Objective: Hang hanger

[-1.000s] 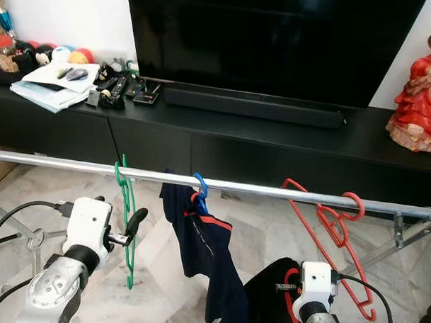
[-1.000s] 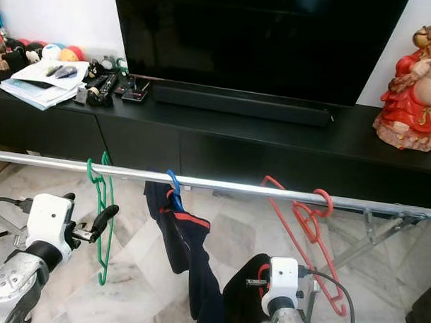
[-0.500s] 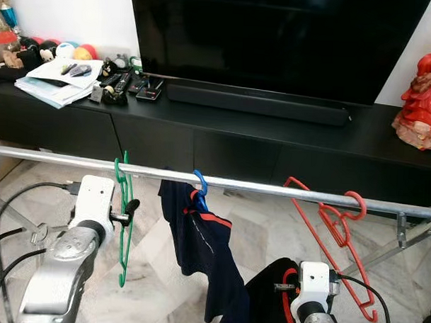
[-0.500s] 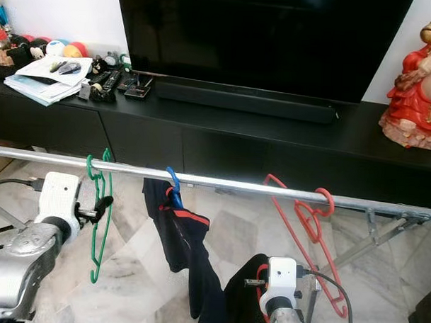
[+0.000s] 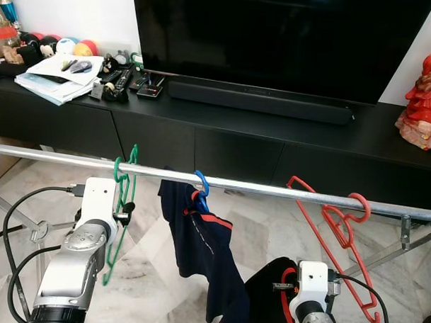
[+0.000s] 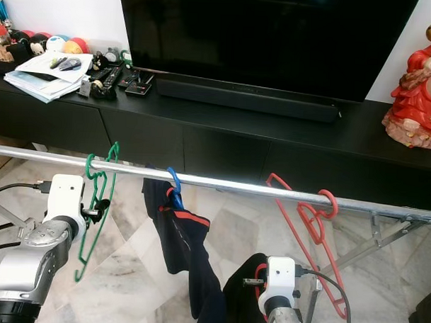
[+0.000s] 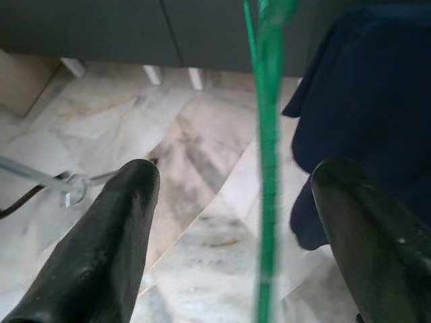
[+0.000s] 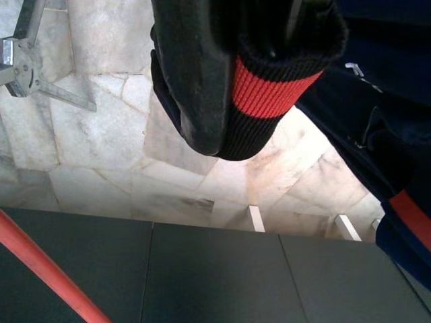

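A green wire hanger (image 5: 119,213) hangs by its hook on the metal rail (image 5: 264,187), its lower part tilted to the left. My left gripper (image 7: 236,178) is open just below the rail, and the hanger's wire (image 7: 267,155) runs between its fingers (image 7: 121,222) without touching them. A blue hanger (image 5: 200,184) carries a navy garment (image 5: 211,253) further right. One red hanger hangs at the right. Low in front, my right gripper (image 5: 285,286) is shut on a black garment with a red band (image 8: 276,87).
Behind the rail stands a long black TV cabinet (image 5: 287,146) with a TV (image 5: 276,43), a soundbar, remotes and papers (image 5: 59,74), and a red figurine (image 5: 424,105). The rack's legs (image 5: 396,249) and cables (image 5: 15,218) lie over the marble floor.
My left arm has lowered and come in to the green hanger, so the wire now sits between its fingers. The hanger's bottom has swung left. The camera shifted slightly.
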{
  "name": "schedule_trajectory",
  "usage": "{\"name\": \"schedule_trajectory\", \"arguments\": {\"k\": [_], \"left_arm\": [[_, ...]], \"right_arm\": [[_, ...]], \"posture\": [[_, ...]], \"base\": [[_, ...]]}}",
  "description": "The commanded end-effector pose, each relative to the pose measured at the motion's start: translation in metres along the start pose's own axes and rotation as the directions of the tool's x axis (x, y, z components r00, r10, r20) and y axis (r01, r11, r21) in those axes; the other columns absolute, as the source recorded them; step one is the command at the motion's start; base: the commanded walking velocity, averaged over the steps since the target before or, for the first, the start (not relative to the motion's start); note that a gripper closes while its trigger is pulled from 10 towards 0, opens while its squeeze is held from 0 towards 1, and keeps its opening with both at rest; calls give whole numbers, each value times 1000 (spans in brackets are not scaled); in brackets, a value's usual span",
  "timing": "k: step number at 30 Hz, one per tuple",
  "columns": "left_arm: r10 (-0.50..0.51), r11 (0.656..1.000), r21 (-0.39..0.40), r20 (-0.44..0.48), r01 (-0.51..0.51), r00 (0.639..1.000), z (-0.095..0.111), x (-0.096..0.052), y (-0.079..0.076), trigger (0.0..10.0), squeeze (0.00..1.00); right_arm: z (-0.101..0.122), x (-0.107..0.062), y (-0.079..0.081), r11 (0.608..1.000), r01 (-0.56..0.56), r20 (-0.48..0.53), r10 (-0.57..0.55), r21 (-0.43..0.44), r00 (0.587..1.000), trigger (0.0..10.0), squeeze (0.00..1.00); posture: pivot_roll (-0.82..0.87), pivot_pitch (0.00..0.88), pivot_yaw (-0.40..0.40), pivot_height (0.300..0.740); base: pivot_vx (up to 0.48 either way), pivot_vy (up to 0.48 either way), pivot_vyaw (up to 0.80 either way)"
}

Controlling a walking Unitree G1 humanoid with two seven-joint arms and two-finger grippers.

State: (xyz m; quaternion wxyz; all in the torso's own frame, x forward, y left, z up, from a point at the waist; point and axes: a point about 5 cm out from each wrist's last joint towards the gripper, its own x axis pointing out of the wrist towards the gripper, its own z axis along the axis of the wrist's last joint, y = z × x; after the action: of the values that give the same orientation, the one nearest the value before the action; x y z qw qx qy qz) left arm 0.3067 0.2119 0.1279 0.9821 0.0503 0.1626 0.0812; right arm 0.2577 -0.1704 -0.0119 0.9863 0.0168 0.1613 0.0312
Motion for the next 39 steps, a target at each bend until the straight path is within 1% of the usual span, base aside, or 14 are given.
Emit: {"name": "schedule_trajectory", "arguments": {"k": [1, 10, 21, 33, 39], "left_arm": [[-11, 1000, 0, 10, 11, 1000, 0, 0, -1, 0, 0], [-24, 1000, 1, 32, 24, 999, 2, 1, -2, 0, 0], [-36, 999, 5, 36, 36, 999, 1, 1, -2, 0, 0], [-43, 999, -1, 22, 43, 999, -4, 2, -3, 0, 0], [-35, 999, -15, 11, 35, 999, -7, 3, -3, 0, 0]], "right_arm": [[-1, 0, 0, 1000, 0, -5, 0, -3, 1000, 10000, 0], [-1, 0, 1, 1000, -4, -4, 4, -4, 1000, 10000, 0], [-3, -1, 2, 1000, -8, -9, 8, -3, 1000, 10000, 0], [-5, -2, 4, 1000, -12, -17, 12, -2, 1000, 10000, 0], [-6, -2, 2, 1000, -8, -19, 8, -2, 1000, 10000, 0]], "posture": [[26, 118, -7, 740], [19, 107, -6, 740], [17, 94, -2, 740], [16, 90, 0, 740], [15, 97, -3, 740]], "base": [[0, 0, 0], [0, 0, 0], [0, 0, 0], [0, 0, 0], [0, 0, 0]]}}
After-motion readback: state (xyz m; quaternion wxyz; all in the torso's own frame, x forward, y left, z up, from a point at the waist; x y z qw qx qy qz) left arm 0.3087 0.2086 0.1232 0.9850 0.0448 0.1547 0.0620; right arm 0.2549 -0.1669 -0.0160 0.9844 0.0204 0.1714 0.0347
